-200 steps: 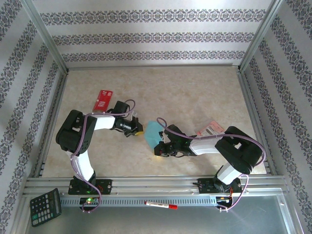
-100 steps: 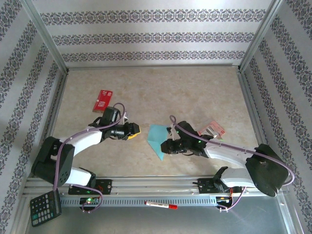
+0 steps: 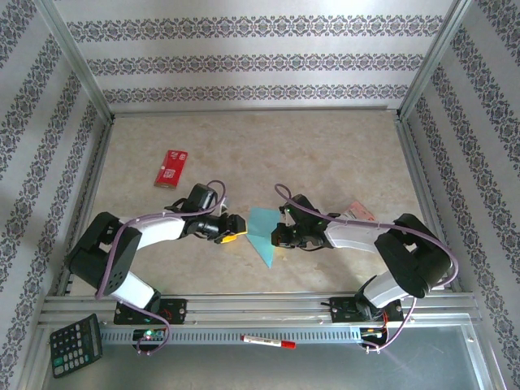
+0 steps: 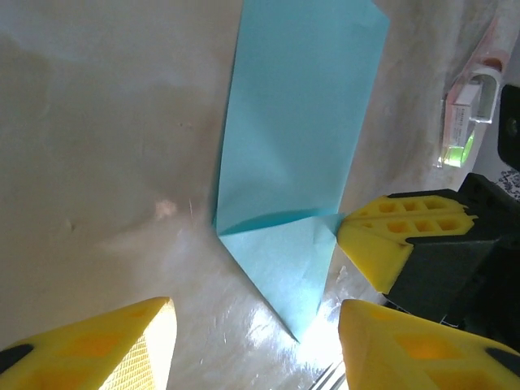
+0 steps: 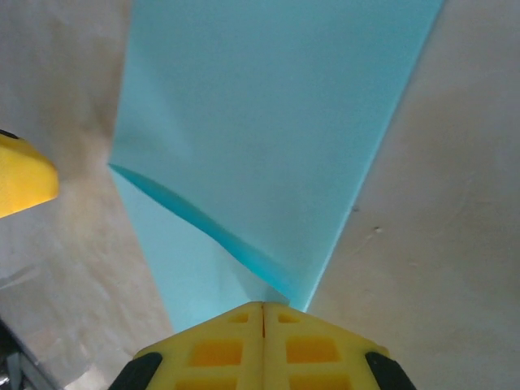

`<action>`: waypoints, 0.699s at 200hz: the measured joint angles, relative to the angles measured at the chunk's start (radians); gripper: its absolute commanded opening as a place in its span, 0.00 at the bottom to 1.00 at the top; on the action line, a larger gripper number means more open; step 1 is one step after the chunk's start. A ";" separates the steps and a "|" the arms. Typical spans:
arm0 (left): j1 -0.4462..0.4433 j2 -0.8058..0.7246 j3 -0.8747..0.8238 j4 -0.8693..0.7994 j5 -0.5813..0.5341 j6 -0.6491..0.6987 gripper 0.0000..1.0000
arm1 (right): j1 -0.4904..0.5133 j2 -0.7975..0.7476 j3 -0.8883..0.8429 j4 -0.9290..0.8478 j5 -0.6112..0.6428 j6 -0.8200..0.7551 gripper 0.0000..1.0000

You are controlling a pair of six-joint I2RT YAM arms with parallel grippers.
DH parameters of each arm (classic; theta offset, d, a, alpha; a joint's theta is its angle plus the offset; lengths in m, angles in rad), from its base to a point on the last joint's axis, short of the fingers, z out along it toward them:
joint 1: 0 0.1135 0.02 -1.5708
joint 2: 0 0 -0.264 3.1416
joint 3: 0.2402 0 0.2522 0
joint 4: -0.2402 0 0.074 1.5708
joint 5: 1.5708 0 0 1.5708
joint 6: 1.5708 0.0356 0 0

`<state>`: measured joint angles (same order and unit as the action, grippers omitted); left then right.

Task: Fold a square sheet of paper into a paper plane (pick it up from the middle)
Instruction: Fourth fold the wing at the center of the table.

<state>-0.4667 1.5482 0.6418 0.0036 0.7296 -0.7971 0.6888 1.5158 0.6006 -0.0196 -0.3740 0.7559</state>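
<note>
Paper [image 4: 301,122]: teal, folded narrow, pointed flap | left hand [image 4: 256,329] open | right hand [image 5: 262,317] closed at edge

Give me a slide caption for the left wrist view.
Open left tool faces the folded blue paper; shut right tool touches its edge.

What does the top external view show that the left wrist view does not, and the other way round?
Top external view: the red packet, the calculator and the marker pen. Left wrist view: the crease across the teal paper sheet near its pointed end, and the open left hand with yellow fingers either side of that point. Shared: the sheet, with the shut right hand at its edge.
</note>
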 measured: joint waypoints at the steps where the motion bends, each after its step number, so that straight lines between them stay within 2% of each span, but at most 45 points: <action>1: 0.000 0.002 0.001 0.000 0.000 0.000 0.55 | 0.000 0.001 0.000 0.000 0.000 0.000 0.01; 77: -0.013 0.125 0.077 0.012 0.026 0.003 0.49 | 0.000 0.019 -0.002 0.011 0.009 0.000 0.00; 140: -0.017 0.147 0.089 0.043 0.046 -0.009 0.47 | 0.000 0.019 -0.008 0.023 0.011 0.000 0.00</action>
<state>-0.4835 1.6951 0.7307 0.0463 0.7753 -0.8059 0.6888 1.5345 0.5930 0.0036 -0.3634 0.7563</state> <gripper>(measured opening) 0.474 0.040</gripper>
